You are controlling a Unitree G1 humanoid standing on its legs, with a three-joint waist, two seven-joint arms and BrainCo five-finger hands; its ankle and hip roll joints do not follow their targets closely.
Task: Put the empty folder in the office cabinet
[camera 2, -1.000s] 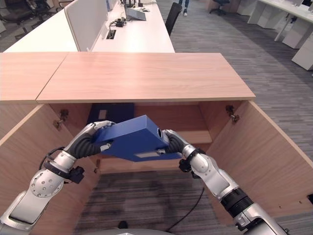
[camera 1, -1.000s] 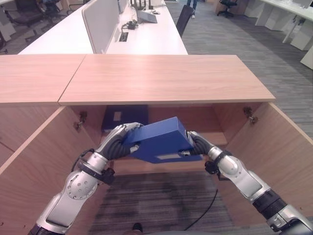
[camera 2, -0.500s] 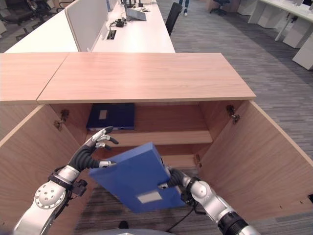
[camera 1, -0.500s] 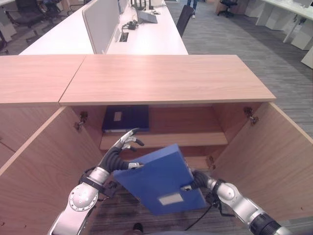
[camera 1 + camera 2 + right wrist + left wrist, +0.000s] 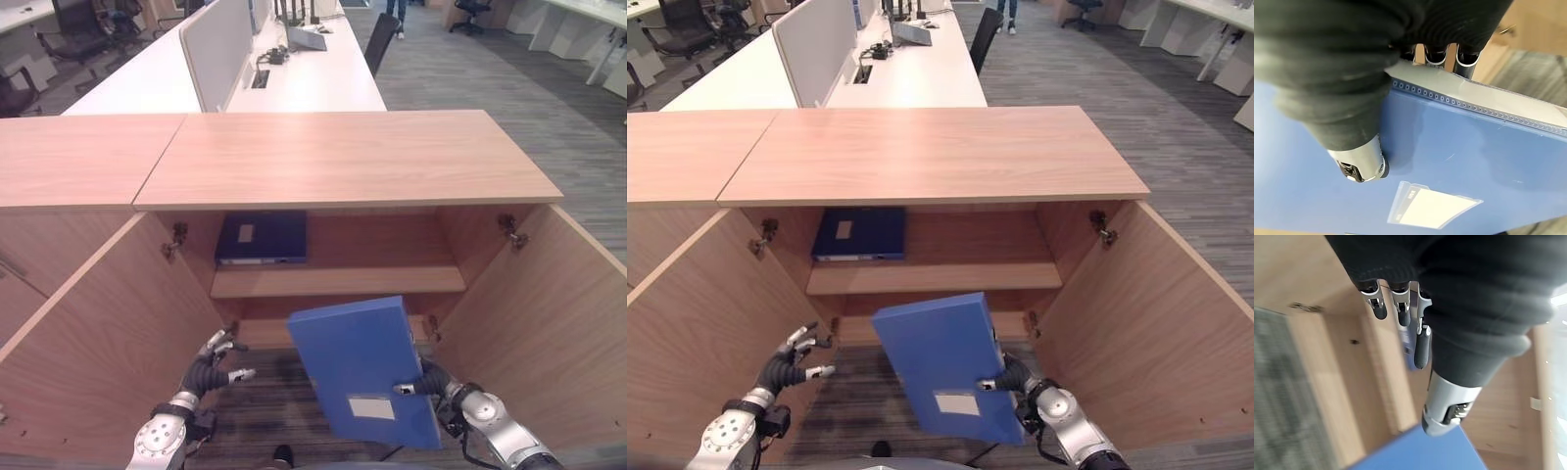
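folder (image 5: 364, 367) | now low before the open cabinet (image 5: 333, 279), off the shelf | right hand (image 5: 1359, 147) alone pinches its edge | left hand (image 5: 209, 364) has let go, fingers spread | dropped back; insertion needs redoing, one-handed hold looks shaky

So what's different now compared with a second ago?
The left hand has let go of the bright blue box folder and dropped away, fingers spread. The right hand alone now grips the folder, which has come down out of the wooden cabinet opening. The dark blue folder on the upper shelf stayed put.
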